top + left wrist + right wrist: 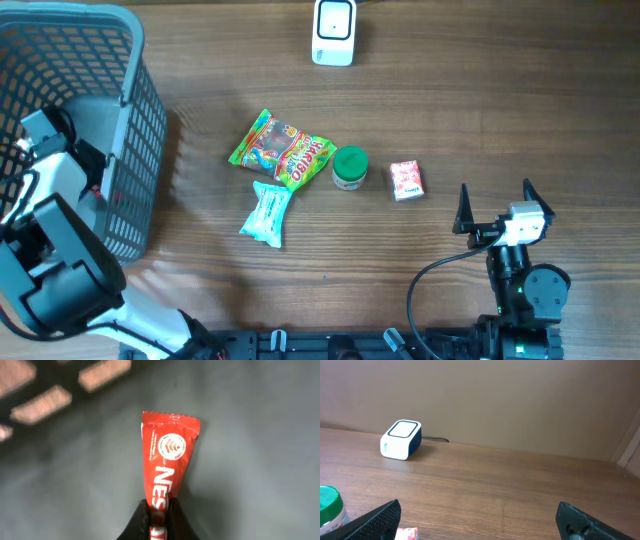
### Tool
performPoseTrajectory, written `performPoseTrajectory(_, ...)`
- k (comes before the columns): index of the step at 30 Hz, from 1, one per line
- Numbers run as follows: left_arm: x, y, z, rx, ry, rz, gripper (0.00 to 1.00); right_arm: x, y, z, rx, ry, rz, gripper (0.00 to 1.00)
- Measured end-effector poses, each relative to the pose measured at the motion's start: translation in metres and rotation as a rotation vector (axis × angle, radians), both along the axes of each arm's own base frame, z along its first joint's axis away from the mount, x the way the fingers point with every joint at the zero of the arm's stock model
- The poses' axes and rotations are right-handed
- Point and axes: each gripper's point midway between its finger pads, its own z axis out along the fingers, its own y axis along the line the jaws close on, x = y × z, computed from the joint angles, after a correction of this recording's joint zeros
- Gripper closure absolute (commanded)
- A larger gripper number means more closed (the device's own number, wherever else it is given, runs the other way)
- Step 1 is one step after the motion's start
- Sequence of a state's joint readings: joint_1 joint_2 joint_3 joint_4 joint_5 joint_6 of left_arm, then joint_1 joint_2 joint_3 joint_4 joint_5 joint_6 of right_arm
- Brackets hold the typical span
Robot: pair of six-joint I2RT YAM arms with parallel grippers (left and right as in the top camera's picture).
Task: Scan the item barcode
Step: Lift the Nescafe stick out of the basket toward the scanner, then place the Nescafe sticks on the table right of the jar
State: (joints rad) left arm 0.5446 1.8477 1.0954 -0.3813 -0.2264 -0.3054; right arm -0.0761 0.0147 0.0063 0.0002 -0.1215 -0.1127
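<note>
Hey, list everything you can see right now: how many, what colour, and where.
basket: one, grey, far left edge
sachet: one, red, inside basket, pinched
scanner: one, white, top centre
candy bag: one, multicoloured, centre
packet: one, pale blue, below candy bag
jar: one, green-lidded, beside candy bag
small box: one, pink, right of jar
left gripper: one, black, shut on sachet
right gripper: one, black, open, lower right
</note>
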Motion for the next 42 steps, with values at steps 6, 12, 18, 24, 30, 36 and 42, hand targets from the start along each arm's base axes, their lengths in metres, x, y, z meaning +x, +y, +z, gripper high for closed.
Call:
performPoseTrajectory(6, -0.004, -0.016, 0.036, -0.067, -0.025, -0.024, 0.96, 0.000, 0.000, 0.000, 0.000, 0.000, 0.000, 0.00)
performPoseTrajectory(12, 0.016, -0.009, 0.168, 0.079, -0.302, -0.040, 0.96, 0.000, 0.000, 0.000, 0.000, 0.000, 0.000, 0.00)
performPoseTrajectory(18, 0.009, -0.042, 0.267, 0.131, -0.563, -0.099, 0.96, 0.000, 0.000, 0.000, 0.000, 0.000, 0.000, 0.00)
performPoseTrajectory(24, 0.027, -0.150, 0.333, 0.083, -0.770, -0.360, 0.96, 0.000, 0.000, 0.000, 0.000, 0.000, 0.000, 0.00)
performPoseTrajectory(30, 0.061, -0.278, 0.335, -0.046, -0.827, -0.659, 0.96, 0.000, 0.000, 0.000, 0.000, 0.000, 0.000, 0.00)
performPoseTrajectory(36, 0.085, -0.443, 0.255, -0.236, -0.686, -0.970, 0.96, 0.000, 0.000, 0.000, 0.000, 0.000, 0.000, 0.00)
performPoseTrajectory(42, 0.070, -0.583, 0.156, -0.438, -0.564, -1.166, 0.96, 0.000, 0.000, 0.000, 0.000, 0.000, 0.000, 0.00)
